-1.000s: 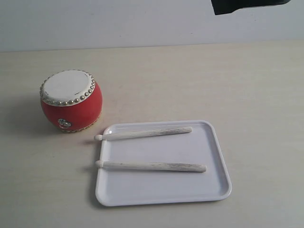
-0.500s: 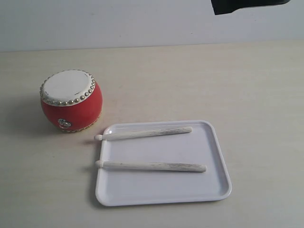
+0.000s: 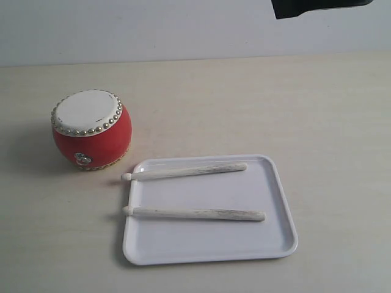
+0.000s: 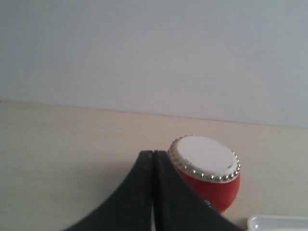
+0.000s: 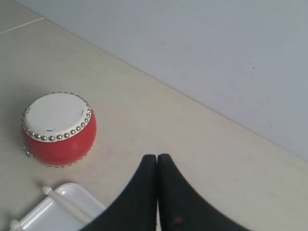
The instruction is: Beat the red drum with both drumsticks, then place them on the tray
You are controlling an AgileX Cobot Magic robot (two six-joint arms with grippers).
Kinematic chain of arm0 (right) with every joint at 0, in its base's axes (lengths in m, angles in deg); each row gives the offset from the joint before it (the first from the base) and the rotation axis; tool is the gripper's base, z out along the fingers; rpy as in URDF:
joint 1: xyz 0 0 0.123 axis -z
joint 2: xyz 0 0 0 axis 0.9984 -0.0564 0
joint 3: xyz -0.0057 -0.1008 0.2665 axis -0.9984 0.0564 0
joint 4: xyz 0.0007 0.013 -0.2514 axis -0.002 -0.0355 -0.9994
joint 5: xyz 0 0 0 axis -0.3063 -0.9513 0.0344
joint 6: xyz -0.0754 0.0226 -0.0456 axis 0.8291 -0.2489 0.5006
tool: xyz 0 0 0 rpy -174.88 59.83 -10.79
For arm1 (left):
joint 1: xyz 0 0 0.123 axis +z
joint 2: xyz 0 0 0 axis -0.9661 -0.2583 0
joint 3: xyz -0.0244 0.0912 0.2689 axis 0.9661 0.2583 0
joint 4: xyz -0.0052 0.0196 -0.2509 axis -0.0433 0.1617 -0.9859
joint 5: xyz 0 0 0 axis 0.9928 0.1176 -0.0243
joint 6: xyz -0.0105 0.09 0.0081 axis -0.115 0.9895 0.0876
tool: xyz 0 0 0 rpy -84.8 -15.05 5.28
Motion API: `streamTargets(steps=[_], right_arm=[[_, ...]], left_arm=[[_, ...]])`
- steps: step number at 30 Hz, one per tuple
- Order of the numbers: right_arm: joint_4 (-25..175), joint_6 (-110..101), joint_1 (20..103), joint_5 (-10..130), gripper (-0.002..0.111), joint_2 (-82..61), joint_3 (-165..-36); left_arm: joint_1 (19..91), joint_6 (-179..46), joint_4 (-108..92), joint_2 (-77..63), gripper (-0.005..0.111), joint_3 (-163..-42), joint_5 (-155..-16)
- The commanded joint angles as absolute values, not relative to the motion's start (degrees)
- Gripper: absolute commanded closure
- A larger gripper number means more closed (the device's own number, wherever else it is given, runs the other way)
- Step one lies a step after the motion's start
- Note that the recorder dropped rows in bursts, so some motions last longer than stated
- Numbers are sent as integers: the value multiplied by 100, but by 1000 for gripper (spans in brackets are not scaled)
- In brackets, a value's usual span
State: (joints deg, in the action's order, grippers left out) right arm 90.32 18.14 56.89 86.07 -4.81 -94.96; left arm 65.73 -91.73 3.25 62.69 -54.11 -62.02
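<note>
Two sticks (image 3: 189, 171) lie side by side on the tray (image 3: 211, 243), their round tips poking just over its rim on the drum's side. The drum (image 3: 91, 131) stands upright on the table (image 3: 317, 110), near that end of the tray but apart from it.

The left gripper (image 4: 153, 153) has its jaws pressed together with nothing between them. The drum (image 4: 206, 171) sits just beyond their tips, its lower flank hidden behind one finger, and only a sliver of the tray (image 4: 279, 222) shows.

The right gripper (image 5: 157, 156) is likewise closed and empty. The drum (image 5: 58, 130) lies well ahead of its jaws and off to one side. The tray (image 5: 48, 215) is cut off at the frame edge, so only one corner and two stick ends show.

In the exterior view neither gripper is visible. A dark shape (image 3: 317, 7), cropped by the top edge, cannot be identified.
</note>
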Motion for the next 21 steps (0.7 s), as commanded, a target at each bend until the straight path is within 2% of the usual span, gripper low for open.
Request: streamTargets(steps=[1, 13, 21], right_arm=[[9041, 1809, 5725, 8514, 108, -455, -9482], [9041, 1809, 5725, 8514, 108, -455, -9482], [9041, 1809, 5725, 8469, 108, -455, -9482]], left_arm=[[6589, -9388, 480, 6286, 107, -4912, -6380], [6589, -9350, -299, 6286, 107, -4177, -6380], [6611, -9334, -297, 6286, 107, -4177, -6556]])
